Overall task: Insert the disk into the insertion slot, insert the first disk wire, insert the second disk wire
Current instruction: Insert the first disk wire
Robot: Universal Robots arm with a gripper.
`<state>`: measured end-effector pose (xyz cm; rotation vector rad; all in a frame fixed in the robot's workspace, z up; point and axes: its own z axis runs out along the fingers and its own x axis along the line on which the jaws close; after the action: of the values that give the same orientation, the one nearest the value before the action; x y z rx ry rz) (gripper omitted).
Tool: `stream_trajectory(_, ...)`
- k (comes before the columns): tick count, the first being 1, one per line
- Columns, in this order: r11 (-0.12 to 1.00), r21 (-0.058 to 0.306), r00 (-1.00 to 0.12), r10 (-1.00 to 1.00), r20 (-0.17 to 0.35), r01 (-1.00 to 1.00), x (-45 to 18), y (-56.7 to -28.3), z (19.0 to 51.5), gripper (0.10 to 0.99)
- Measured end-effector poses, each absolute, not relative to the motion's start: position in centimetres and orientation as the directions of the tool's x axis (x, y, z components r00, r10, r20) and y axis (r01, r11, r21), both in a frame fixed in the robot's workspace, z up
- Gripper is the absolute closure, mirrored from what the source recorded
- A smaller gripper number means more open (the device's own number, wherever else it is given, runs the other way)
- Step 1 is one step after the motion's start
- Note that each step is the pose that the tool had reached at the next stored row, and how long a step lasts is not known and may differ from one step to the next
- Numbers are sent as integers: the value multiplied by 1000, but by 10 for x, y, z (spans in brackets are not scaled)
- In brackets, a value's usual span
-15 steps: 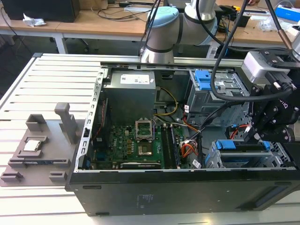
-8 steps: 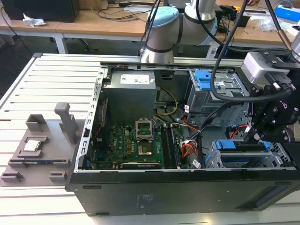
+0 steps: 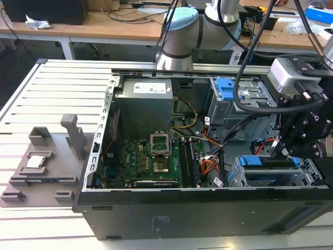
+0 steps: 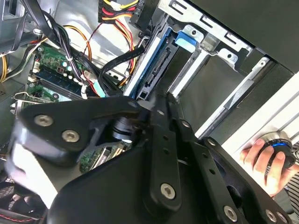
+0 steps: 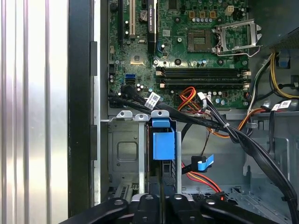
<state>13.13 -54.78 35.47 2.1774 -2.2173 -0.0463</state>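
Arm pose: the arm (image 3: pixel 179 31) enters from the top centre of the exterior view, bends over the open computer case (image 3: pixel 208 208) and reaches down at the exterior view's right. Its wrist is held so the tool (image 3: pixel 279 152) points almost straight down into the lower right corner of the case.

Tool state: narrow. In both wrist views the black links fold in and the fingers meet close together (image 4: pixel 156 105) (image 5: pixel 162 186). I cannot tell whether they pinch anything between them.

Disk (image 3: pixel 255 160): it sits inside the insertion slot (image 3: pixel 237 177), at the lower right of the exterior view. Its blue carrier shows between the cage's perforated walls. In the first wrist view the disk (image 5: pixel 163 144) stands on edge in the insertion slot (image 5: pixel 124 154), with the tool just beside its near end. In the second wrist view the disk's connector end (image 4: pixel 150 56) faces the tool and the slot frame (image 4: pixel 219 51) runs alongside it.

Wires: a black cable bundle (image 5: pixel 243 140) and red-orange leads (image 5: pixel 191 98) cross between the motherboard (image 5: pixel 187 46) and the slot. A blue-tabbed connector (image 5: pixel 203 163) lies loose just beside the slot (not plugged into the disk, as far as it shows).

Other: a taller cage with a blue latch (image 3: pixel 229 88) stands at the upper right of the case. The case rests on a slatted surface (image 3: pixel 52 94). A person's hand (image 4: pixel 259 156) rests on a round controller (image 4: pixel 279 150).
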Motion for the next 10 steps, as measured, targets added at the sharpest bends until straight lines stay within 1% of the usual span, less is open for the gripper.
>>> stream_trajectory(1,18,45,-18,-1000,3,-999,131,-548,355,851)
stream_trajectory(2,18,45,-18,-1000,3,-999,131,-548,355,851)
stream_trajectory(5,18,45,-18,-1000,3,-999,131,-548,354,667)
stream_trajectory(10,18,45,-18,-1000,6,-999,133,-546,354,667)
